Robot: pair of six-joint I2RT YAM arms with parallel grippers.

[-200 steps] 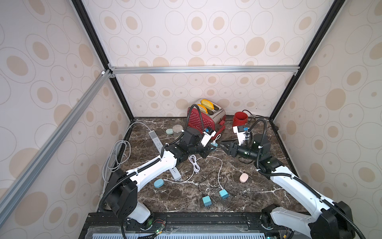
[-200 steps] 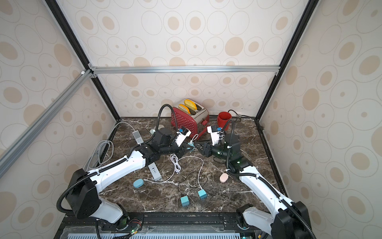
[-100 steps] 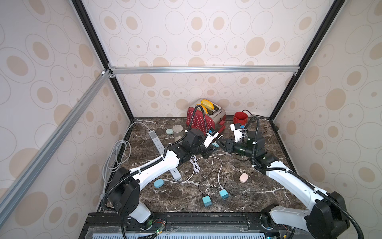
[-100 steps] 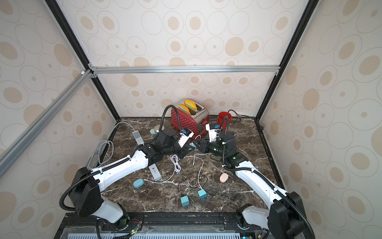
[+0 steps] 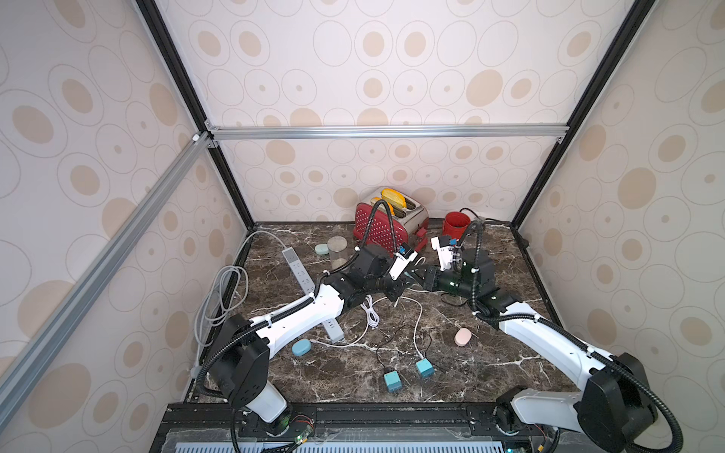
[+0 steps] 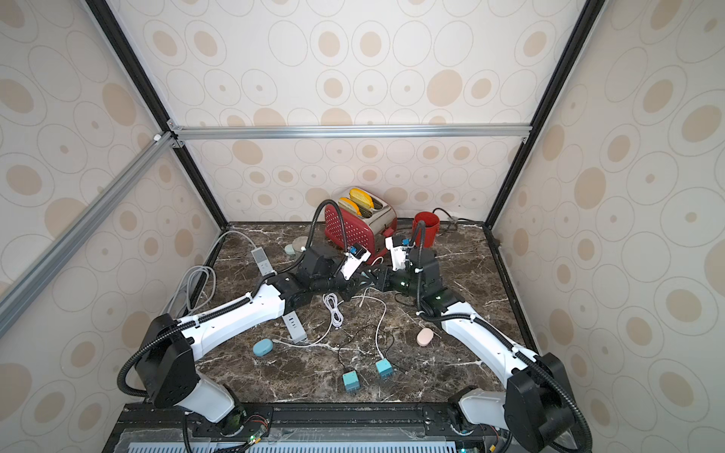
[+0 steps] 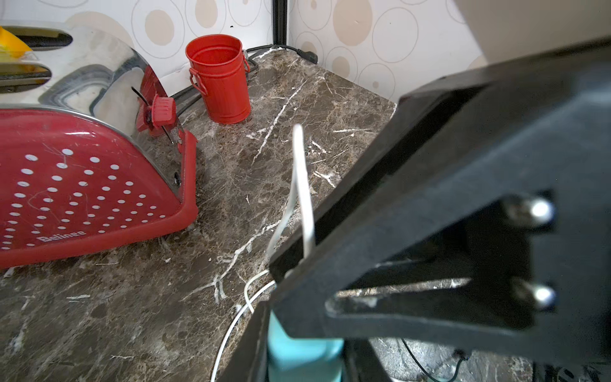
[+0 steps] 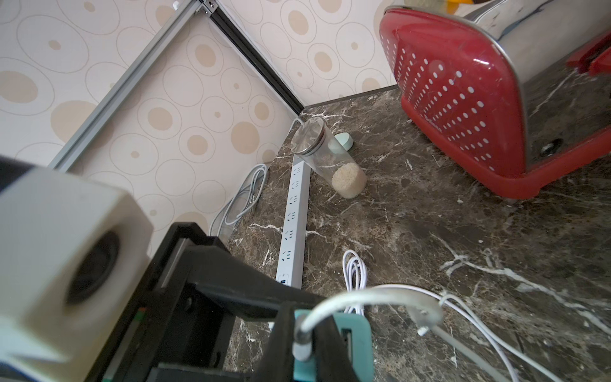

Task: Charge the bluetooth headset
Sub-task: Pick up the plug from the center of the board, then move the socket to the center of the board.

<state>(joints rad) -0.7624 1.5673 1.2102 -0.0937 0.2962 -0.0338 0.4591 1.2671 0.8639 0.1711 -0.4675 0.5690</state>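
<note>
The teal case (image 8: 353, 334) sits in the left gripper (image 7: 302, 359), whose jaws are closed on it. The left wrist view shows it wedged between the two black fingers. It hangs over the middle of the table (image 5: 490, 353), in front of the toaster (image 5: 386, 227), where the two arms meet nose to nose.

The right gripper (image 8: 302, 332) is clamped on the plug end of a white cable (image 8: 363, 292). That plug lies just beside the case, but I cannot tell whether it is seated in it. From the plug the cable arches up, drops to the table and runs toward the front, to an adapter (image 5: 424, 368). A second adapter (image 5: 392, 381), on a thin black lead, lies near it.

A coiled white cord (image 5: 370, 313) lies below the left wrist, near the power strip (image 5: 300, 270) that runs along the left side. A jar (image 5: 337, 251) with pale grains in its bottom stands by the strip's far end, with a green pod (image 5: 321, 249) just beside it. A blue pod (image 5: 301, 347) lies near the strip's front end, and a pink pod (image 5: 463, 336) lies near the right arm. A red bin (image 5: 455, 224) stands right of the toaster, at the back.
</note>
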